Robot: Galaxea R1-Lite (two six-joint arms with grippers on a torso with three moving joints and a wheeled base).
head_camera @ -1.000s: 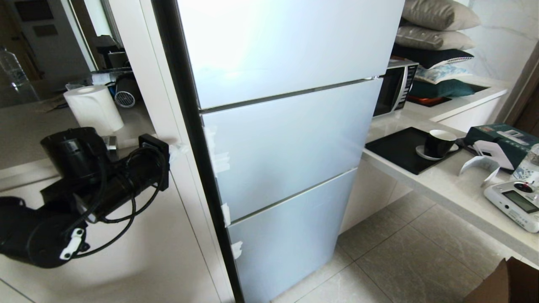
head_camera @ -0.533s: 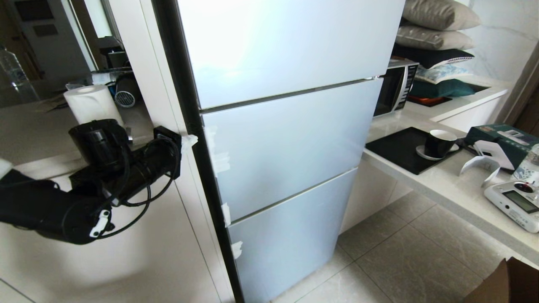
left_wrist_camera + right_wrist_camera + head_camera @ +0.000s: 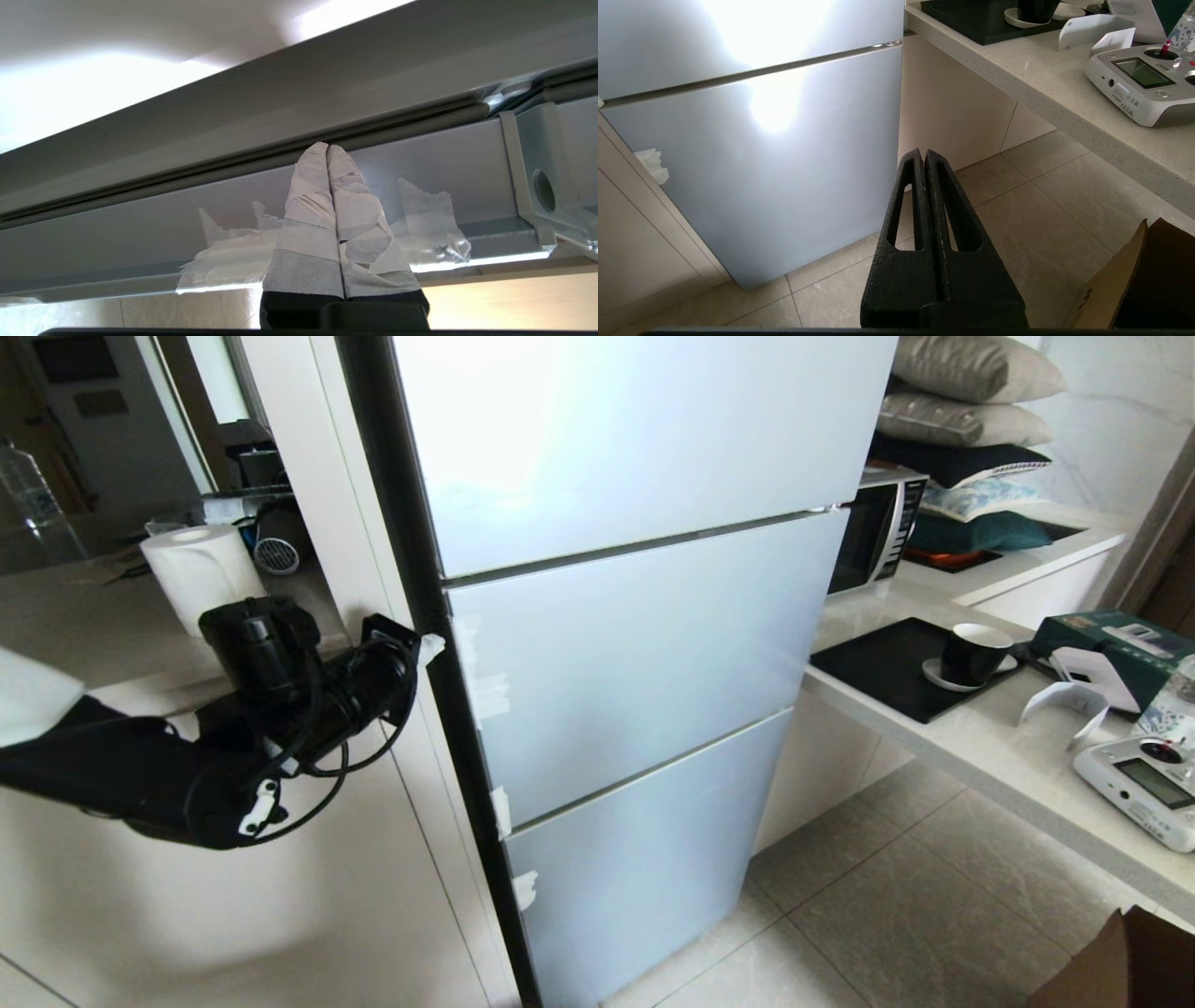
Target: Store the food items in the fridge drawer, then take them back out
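1. Straight ahead stands a tall fridge (image 3: 616,616) with three frosted pale-blue door panels, all shut. No fruit and no clear drawer can be seen in any view.
2. Reaching in from the left, the left gripper (image 3: 429,649) meets the fridge's dark left edge, level with the top of the middle door panel (image 3: 644,653). Its tape-wrapped fingers (image 3: 308,205) are pressed together, holding nothing, with their tips at the dark seam along the door's edge.
3. Torn white tape scraps (image 3: 430,219) cling to that door edge, just beside the fingers.
4. Lower down, the right gripper (image 3: 924,156) hangs above the tiled floor (image 3: 1031,210), near the bottom door panel (image 3: 770,154). Its black fingers are pressed together and empty.
5. To the right, a pale surface (image 3: 1008,756) carries a black tray (image 3: 887,667), a dark cup (image 3: 971,653) on a saucer, and a grey remote controller (image 3: 1144,784).
6. Behind the left arm stands a white paper roll (image 3: 201,574).
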